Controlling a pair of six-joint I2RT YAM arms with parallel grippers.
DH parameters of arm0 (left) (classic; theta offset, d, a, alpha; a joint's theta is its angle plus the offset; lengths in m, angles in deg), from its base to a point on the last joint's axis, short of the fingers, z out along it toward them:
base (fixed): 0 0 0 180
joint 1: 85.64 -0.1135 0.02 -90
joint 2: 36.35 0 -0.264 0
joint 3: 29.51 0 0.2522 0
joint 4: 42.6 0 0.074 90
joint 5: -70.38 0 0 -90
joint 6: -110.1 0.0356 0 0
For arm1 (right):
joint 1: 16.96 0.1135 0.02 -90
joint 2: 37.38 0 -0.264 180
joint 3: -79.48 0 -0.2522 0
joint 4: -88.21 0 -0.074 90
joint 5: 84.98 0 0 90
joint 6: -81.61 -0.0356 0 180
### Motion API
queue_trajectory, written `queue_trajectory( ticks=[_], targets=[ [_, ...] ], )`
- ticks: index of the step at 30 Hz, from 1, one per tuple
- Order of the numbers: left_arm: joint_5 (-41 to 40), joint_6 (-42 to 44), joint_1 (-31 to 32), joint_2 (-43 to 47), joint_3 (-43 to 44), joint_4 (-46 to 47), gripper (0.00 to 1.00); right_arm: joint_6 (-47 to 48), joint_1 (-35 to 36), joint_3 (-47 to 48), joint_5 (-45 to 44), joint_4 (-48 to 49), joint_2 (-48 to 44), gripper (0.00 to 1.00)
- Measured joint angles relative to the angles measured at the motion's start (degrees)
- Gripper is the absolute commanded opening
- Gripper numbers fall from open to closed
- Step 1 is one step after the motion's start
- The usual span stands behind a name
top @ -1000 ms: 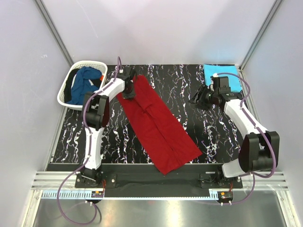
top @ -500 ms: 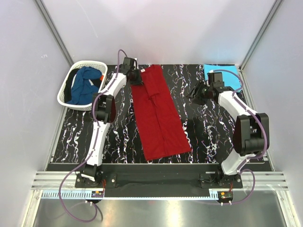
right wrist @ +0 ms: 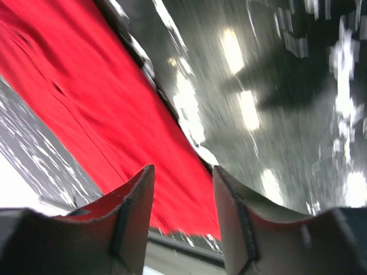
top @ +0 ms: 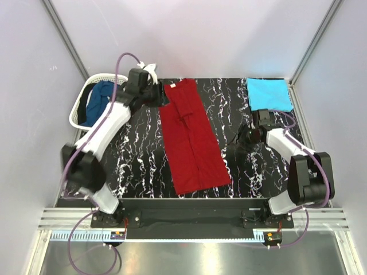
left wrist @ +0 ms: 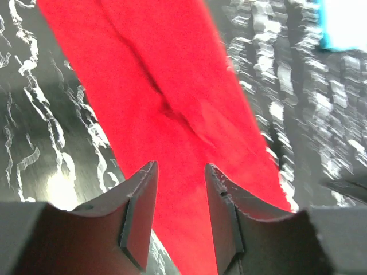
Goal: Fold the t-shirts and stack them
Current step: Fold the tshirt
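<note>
**Table: two shirts, one basket**

Black, white-veined table (top: 137,154) carries a red shirt (top: 192,140) folded into a long strip, flat down the middle. A folded turquoise shirt (top: 269,94) sits at the far right corner. A white basket (top: 74,113) stands at the far left edge.

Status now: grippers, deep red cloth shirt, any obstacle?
Left gripper, right gripper both open, empty. Deep red cloth shirt flat, a long folded strip. Nothing lying on it.
</note>
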Motion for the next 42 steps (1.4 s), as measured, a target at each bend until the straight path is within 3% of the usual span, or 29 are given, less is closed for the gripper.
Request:
queue_trajectory(
  ticks=[4,8,14,18,24,29,33,42],
  targets=[
    [0.0,-2.5,6.8,15.9,-17.8,2.8,0.47,-0.9,2.0,-5.8,0.7,-2.4,-3.7,0.46],
    [0.9,-6.1,14.1,19.3,-33.1,3.8,0.46,-2.1,6.6,-9.4,0.5,-3.7,-6.4,0.42],
    [4.7,-11.7,19.3,22.9,-54.0,7.3,0.23,-4.4,10.5,-12.8,-1.0,-5.7,-13.1,0.22],
    [8.9,-15.6,22.4,24.9,-56.0,16.2,0.15,-5.3,11.8,-12.8,-1.1,-5.7,-14.6,0.17],
    [11.2,-18.7,27.1,19.3,-55.9,25.9,0.13,-6.0,12.1,-13.1,-1.2,-5.5,-13.0,0.08],
    [7.2,-19.8,31.8,16.7,-56.2,25.3,0.13,-6.4,12.5,-14.8,-2.7,-5.3,-9.8,0.05],
    [3.7,-20.7,33.6,16.8,-57.8,23.2,0.19,-6.8,14.0,-14.8,-3.6,-5.3,-6.2,0.00],
    [-2.7,-21.7,34.4,21.1,-58.8,17.8,0.21,-12.0,24.2,-13.2,-8.9,-6.3,-3.9,0.00]
  ],
)
